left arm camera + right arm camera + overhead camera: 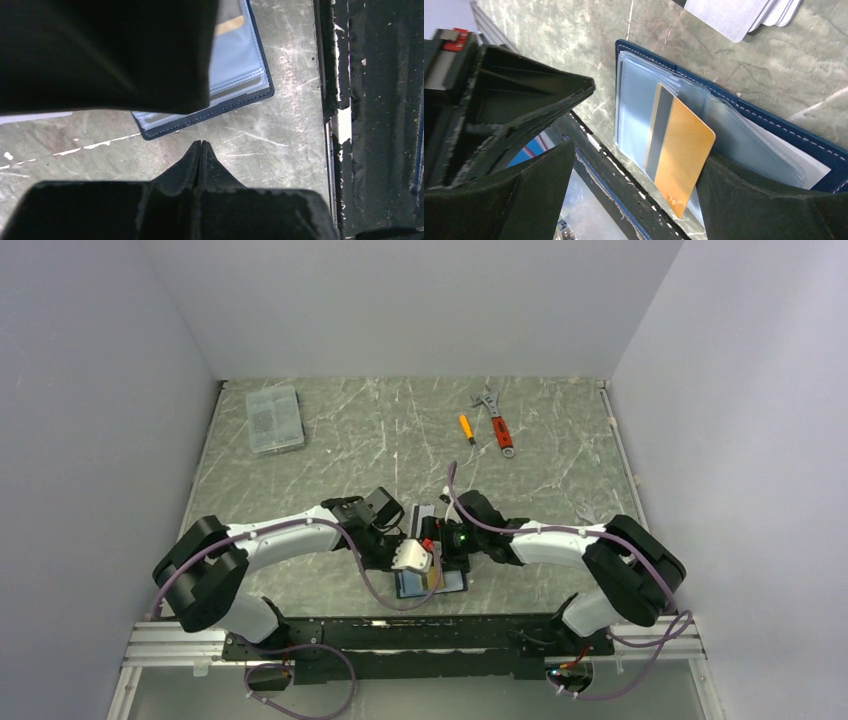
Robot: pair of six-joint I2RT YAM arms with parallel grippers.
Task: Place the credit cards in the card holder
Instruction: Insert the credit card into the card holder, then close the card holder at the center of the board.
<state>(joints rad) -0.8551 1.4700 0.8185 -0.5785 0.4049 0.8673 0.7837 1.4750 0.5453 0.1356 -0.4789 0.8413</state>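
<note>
Your green marbled table (400,430) carries one clear plastic box (275,418) at the far left and one red-handled wrench (497,422) at the back, just right of centre, both well apart from the work.

Close to the arm bases, between the two grippers, lies one navy card holder (636,115), open flat with its clear sleeves facing up. Your left gripper (200,146) hangs just beside its near corner with the fingers pressed together on nothing. Your right gripper (639,165) is spread wide over the holder, and nothing is pinched.

One orange card (686,155) with a silver stripe sits partly in a sleeve. Its free end sticks out towards the table edge, and one long edge is right by a right finger.

Just beyond the holder is a fanned stack of grey cards (729,15). You can count at least three edges there.

Expect these cards to be light, stiff and slick, lying too flat to grab from above. Take each by its short end or opposite edges. The sleeves look soft and may buckle.

Smallest is one orange-handled screwdriver (466,428) beside the wrench
</note>
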